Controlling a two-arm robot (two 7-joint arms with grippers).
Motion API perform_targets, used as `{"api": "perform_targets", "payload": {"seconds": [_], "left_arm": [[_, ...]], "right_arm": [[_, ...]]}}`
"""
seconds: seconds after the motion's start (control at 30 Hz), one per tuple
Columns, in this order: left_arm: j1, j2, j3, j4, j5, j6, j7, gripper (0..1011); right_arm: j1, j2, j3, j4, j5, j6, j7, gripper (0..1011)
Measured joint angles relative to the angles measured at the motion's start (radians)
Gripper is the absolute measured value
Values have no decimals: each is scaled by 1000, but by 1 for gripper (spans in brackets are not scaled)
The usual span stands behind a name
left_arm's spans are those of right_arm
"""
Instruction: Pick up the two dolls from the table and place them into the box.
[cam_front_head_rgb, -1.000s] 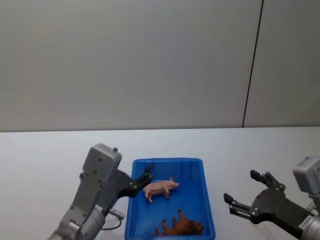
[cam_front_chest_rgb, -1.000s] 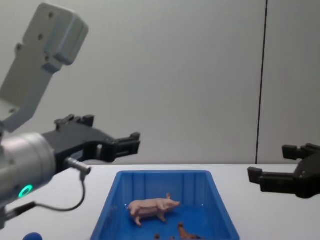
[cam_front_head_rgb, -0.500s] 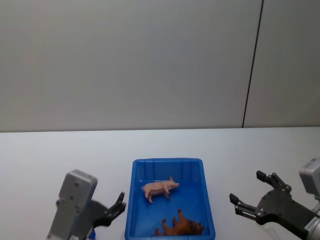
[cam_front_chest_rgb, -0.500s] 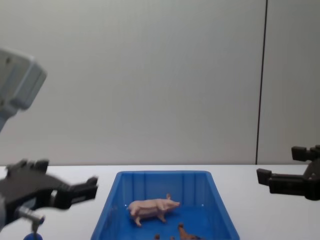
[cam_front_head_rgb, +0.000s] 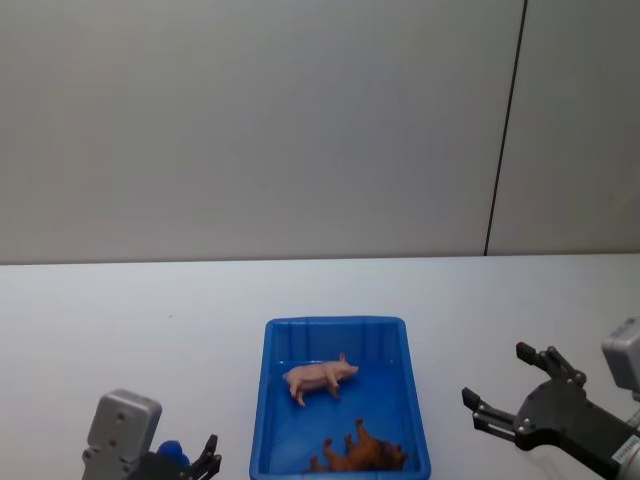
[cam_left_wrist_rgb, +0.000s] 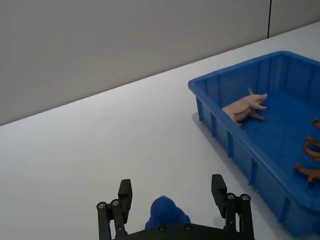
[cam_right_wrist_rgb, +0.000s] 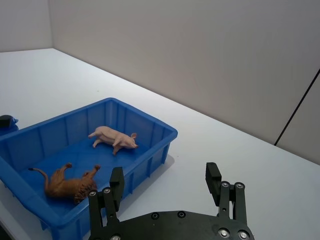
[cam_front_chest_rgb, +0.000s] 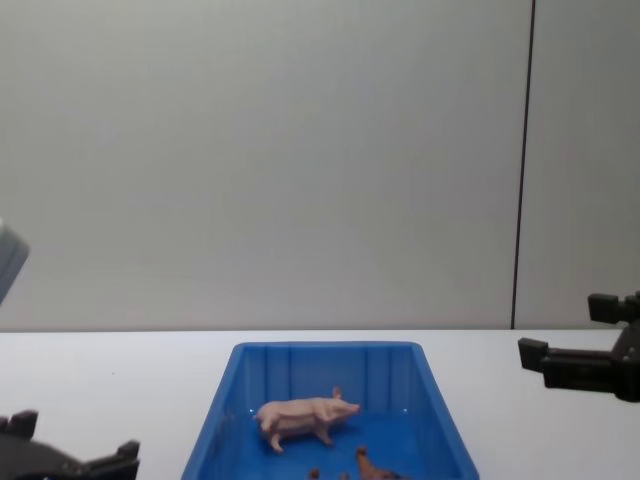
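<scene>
Both dolls lie inside the blue box (cam_front_head_rgb: 335, 324) on the white table (cam_front_head_rgb: 120, 320). The pale pink pig (cam_front_head_rgb: 320, 378) rests on its side toward the far end, and the brown lion (cam_front_head_rgb: 362, 455) lies on its side at the near end. Both also show in the right wrist view: the pig (cam_right_wrist_rgb: 114, 137) and the lion (cam_right_wrist_rgb: 70, 186). My left gripper (cam_front_head_rgb: 208, 458) is low at the near left, beside the box, open and empty. Right of the box, my right gripper (cam_front_head_rgb: 512, 390) hovers open with nothing in it.
A small blue rounded object (cam_left_wrist_rgb: 165, 220) sits on the table just under the left gripper (cam_left_wrist_rgb: 171, 192). A grey wall with a dark vertical seam (cam_front_head_rgb: 505, 130) backs the table. Bare tabletop stretches to the left of the box and beyond it.
My left arm has pulled away from over the box, down and back to the near left. The right gripper has drifted slightly right. The dolls have not moved.
</scene>
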Motion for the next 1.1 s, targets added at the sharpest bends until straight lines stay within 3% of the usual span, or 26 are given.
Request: {"api": "perform_targets", "payload": {"seconds": [0.53, 0.67, 1.0, 1.1], "left_arm": [[-9, -18, -15, 92, -16, -32, -41, 998], [-19, -26, -18, 117, -13, -33, -63, 926], [-45, -47, -22, 166, -2, -23, -114, 618], [-48, -49, -24, 172, 0, -21, -121, 574]], "right_arm": [[-1, 1, 1, 0, 1, -1, -2, 1001], [-2, 2, 1, 0, 1, -1, -2, 1001], [-2, 2, 1, 0, 1, -1, -2, 1001], [-2, 2, 1, 0, 1, -1, -2, 1001]]}}
